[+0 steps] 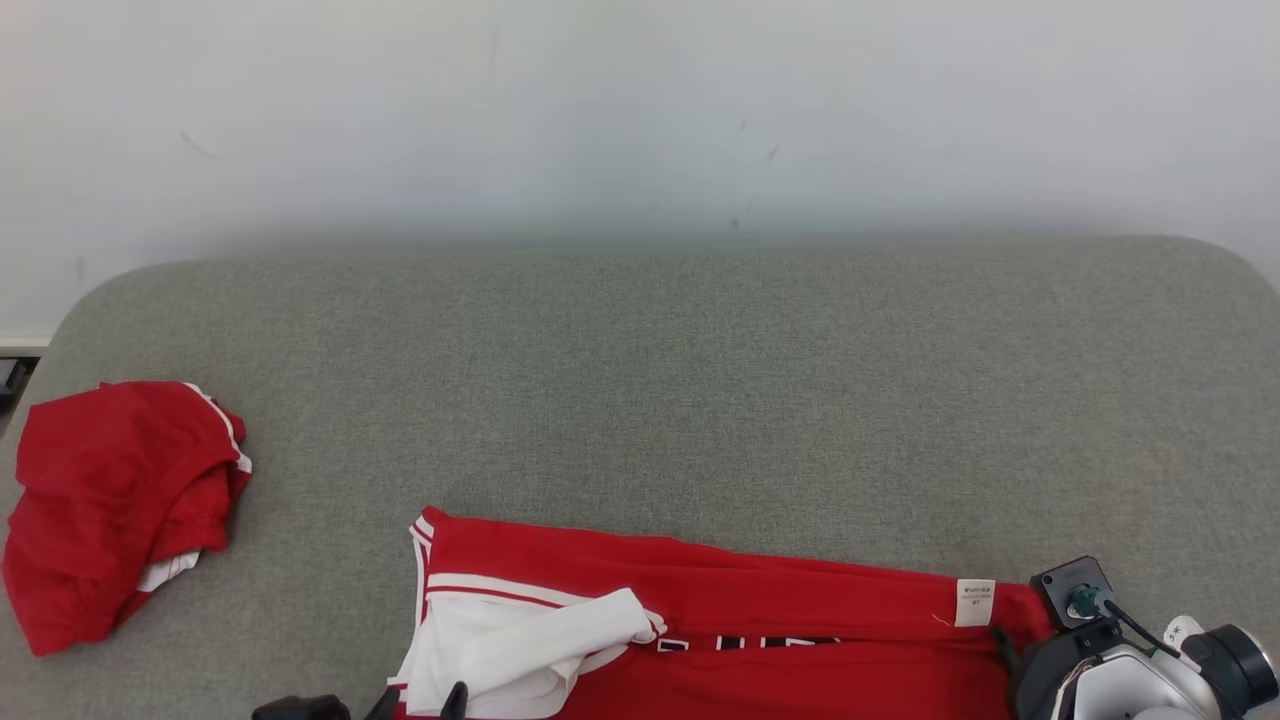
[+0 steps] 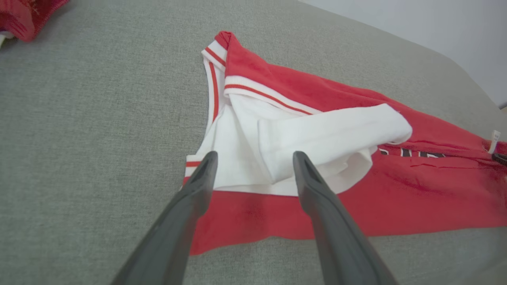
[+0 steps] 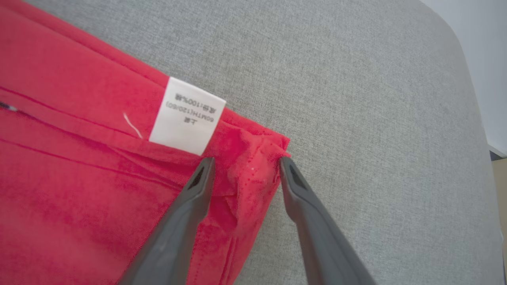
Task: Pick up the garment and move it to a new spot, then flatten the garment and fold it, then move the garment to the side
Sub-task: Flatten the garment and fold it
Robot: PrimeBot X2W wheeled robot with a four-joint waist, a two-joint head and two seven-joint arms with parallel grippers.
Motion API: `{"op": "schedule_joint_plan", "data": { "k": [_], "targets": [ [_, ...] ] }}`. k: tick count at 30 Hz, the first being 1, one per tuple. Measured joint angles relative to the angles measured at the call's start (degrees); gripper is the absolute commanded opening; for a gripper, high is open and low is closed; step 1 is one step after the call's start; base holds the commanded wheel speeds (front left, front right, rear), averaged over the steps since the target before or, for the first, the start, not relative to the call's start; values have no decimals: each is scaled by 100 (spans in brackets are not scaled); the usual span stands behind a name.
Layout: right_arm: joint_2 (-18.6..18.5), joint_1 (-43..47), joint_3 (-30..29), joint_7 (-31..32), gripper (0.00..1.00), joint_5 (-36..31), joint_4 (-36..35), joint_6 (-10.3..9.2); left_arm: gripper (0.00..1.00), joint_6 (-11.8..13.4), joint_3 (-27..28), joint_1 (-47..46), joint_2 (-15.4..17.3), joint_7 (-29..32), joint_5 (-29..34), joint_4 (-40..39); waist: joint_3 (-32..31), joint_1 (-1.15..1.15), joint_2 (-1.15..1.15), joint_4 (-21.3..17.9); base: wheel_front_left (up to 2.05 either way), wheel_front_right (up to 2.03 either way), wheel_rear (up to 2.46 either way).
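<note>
Between the wide-spread fingers of the left gripper [image 2: 255, 156] lies the white folded part of the red jersey [image 2: 396, 198]; the right gripper [image 3: 246, 160], also wide, straddles its hem corner, care label [image 3: 187, 114] just beyond.

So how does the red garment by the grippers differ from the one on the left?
The near garment lies stretched out fairly flat; the left garment sits bunched in a heap. The near garment shows a white panel and a label; the left garment only a white sliver. Both are red with white trim.
</note>
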Motion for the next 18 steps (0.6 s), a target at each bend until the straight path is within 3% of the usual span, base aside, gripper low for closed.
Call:
{"op": "schedule_joint_plan", "data": {
  "k": [6, 11, 18],
  "targets": [
    [-31, 18, -69, -192, 100, 1, -80, -34, 100, 211, 115, 47, 53, 36, 124, 15, -110, 0, 0, -44, 0, 0, 0],
    [27, 241, -571, -620, 100, 331, -401, -236, 100, 379, 415, 26, 96, -324, 181, -210, -234, 0, 0, -26, 0, 0, 0],
    [705, 502, -1239, -1470, 100, 991, -1011, -385, 100, 478, 693, -118, 130, -981, 301, -546, -480, 0, 0, 20, 0, 0, 0]
  ]
}}
